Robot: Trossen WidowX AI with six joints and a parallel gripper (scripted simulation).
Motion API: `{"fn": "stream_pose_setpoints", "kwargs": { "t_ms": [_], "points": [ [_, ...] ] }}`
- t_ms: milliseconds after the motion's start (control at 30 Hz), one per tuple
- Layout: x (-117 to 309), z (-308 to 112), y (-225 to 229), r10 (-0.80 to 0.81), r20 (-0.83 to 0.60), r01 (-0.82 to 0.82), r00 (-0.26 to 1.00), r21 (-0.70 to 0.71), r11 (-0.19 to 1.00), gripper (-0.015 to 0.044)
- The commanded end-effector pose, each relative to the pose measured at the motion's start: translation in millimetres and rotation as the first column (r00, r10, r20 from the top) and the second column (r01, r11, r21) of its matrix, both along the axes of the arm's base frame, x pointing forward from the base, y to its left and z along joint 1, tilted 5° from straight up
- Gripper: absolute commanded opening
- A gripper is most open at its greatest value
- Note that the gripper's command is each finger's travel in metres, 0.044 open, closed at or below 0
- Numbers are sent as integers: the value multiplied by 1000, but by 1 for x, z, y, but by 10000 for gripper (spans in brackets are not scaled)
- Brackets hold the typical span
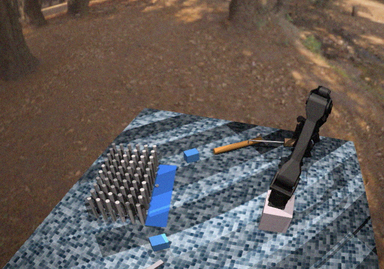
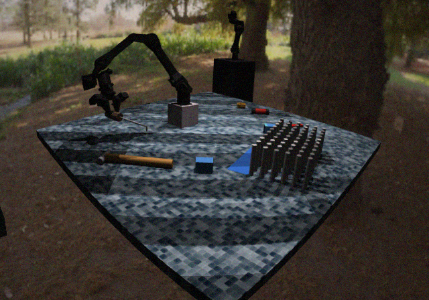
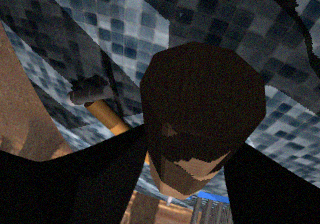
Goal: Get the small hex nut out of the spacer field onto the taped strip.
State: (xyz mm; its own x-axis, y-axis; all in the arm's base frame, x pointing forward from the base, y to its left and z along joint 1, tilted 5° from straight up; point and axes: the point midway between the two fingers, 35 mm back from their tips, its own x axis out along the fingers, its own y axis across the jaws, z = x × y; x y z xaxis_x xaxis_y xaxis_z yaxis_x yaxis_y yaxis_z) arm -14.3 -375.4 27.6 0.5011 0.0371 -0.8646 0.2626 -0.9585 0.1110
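The small hex nut [image 1: 156, 185] lies on the blue taped strip [image 1: 159, 218] [image 2: 242, 165], near its edge on the spacer side. The metal spacers [image 1: 123, 179] [image 2: 287, 155] stand upright in rows beside the strip. My gripper [image 2: 114, 114] is shut on the wooden handle of a hook tool [image 1: 290, 142] [image 2: 117, 116] [image 3: 202, 99], held above the table. The tool's thin metal shaft [image 1: 266, 141] [image 2: 133, 121] points toward the spacer side and ends in a short bent tip, well away from spacers and nut. In the wrist view the handle's end hides much of the scene.
A hammer with an orange handle [image 1: 231, 147] [image 2: 145, 161] [image 3: 107, 116] lies below and beside the held tool. One blue block [image 1: 191, 155] [image 2: 204, 165] is near the strip's far end, another [image 1: 159, 242] near its other end. A red-handled tool [image 2: 259, 111] and a yellow item [image 2: 240, 105] lie farther back.
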Motion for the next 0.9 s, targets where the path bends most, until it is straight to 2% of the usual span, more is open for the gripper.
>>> {"fn": "stream_pose_setpoints", "kwargs": {
  "t_ms": [0,867],
  "points": [
    [1,-7,2,2,8,-2,1000,5,1000,0],
    [-1,-45,5,2,8,-2,1000,6,1000,0]
  ]
}}
